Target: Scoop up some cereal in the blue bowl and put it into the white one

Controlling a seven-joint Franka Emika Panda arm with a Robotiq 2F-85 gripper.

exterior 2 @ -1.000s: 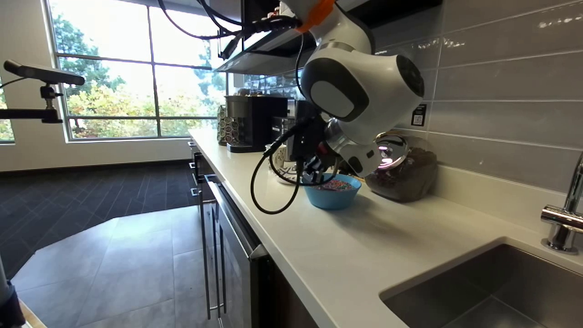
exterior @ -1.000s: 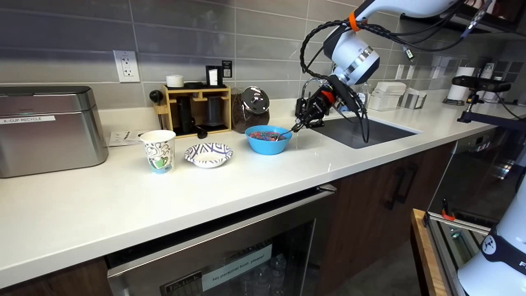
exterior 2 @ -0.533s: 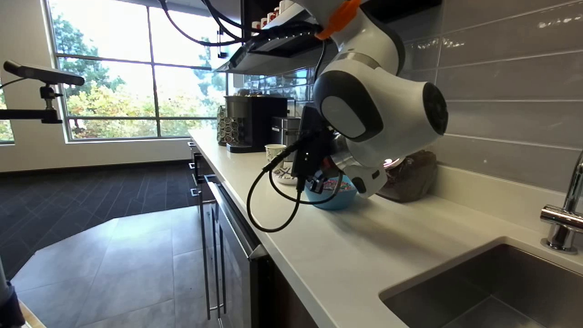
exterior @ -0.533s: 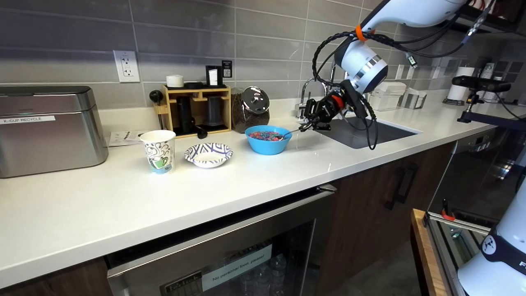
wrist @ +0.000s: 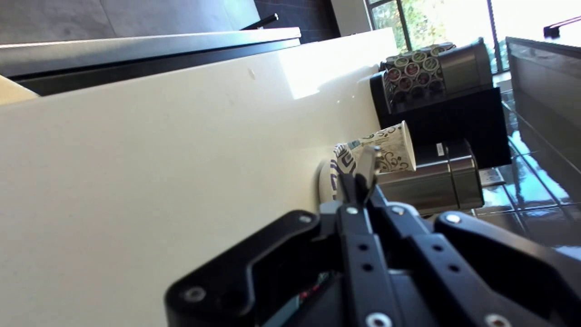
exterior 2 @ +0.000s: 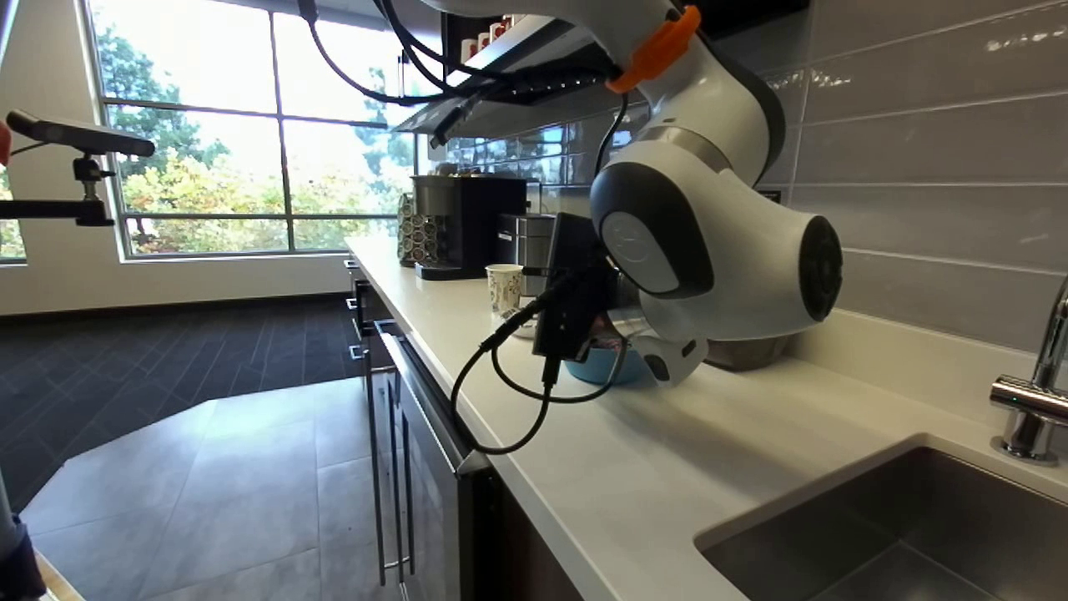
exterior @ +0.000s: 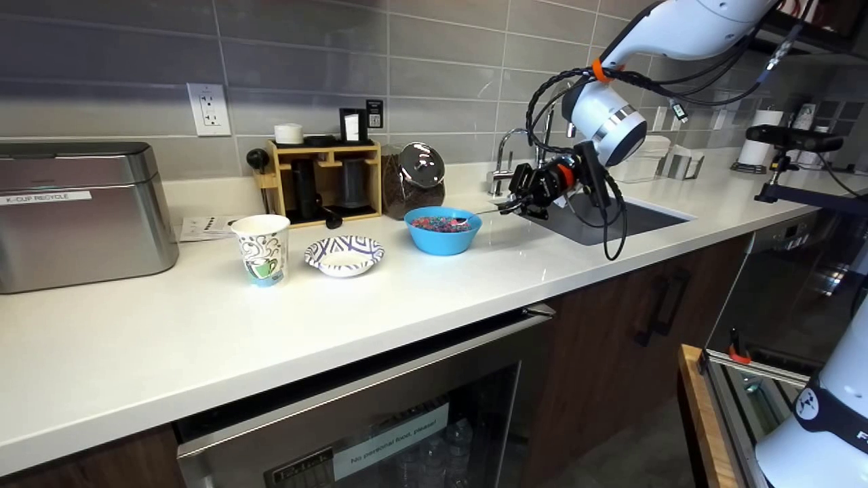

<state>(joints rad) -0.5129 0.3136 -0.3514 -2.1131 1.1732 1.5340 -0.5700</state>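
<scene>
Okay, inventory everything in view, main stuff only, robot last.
blue bowl: 1, blue, on counter
cereal: many, multicoloured, in blue bowl
spoon: 1, silver, at blue bowl
bin: 1, silver, by wall
cup: 1, white, near bin
white bowl: 1, patterned white, beside cup
rack: 1, tan, by wall
jar: 1, clear, beside rack
sink: 1, grey, in counter
tap: 1, silver, behind sink
fridge: 1, dark, below counter
arm: 1, white, over counter
hand: 1, black, gripping spoon

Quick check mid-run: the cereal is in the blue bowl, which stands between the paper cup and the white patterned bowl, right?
The order is wrong: the white patterned bowl stands between the paper cup and the blue bowl, as an exterior view shows. The cereal is in the blue bowl.
</scene>
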